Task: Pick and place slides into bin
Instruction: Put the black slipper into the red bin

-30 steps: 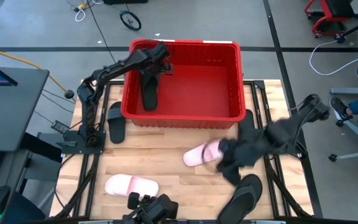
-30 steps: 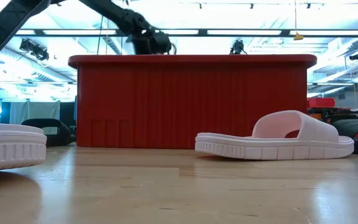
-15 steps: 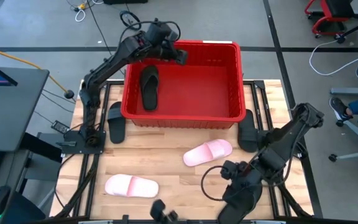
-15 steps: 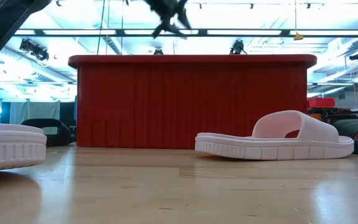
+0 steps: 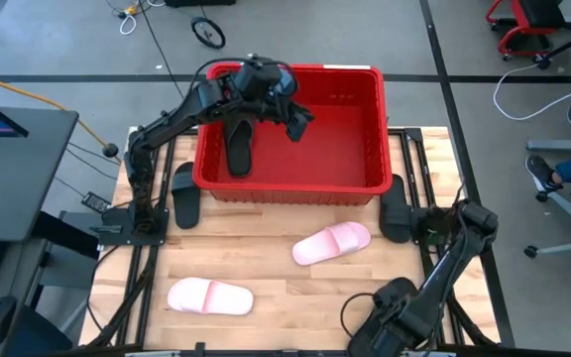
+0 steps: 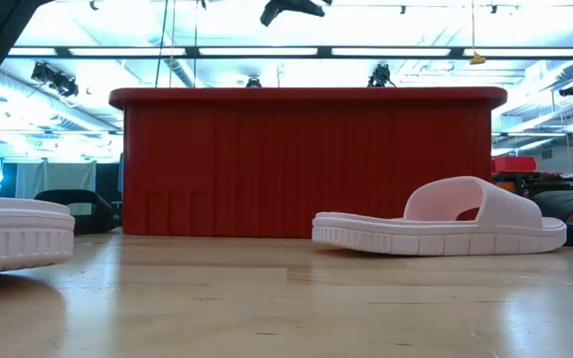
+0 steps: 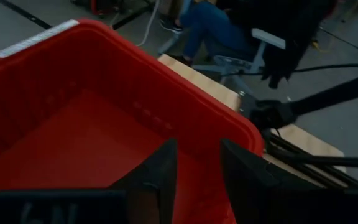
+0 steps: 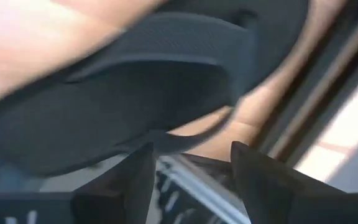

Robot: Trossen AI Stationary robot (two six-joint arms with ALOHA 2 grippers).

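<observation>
Left hand (image 5: 300,121) over bin (image 5: 365,134), fingers parted, empty; black slide (image 5: 239,141) lies below it, inside. Right hand (image 8: 188,165) open, closing on black slide (image 8: 123,93) just ahead for pickup

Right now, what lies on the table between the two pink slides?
Nothing. In the high view, only bare wood separates the pink slide near the bin from the pink slide at the table's front left.

No wording anywhere reads clearly (only blurred marks).
</observation>
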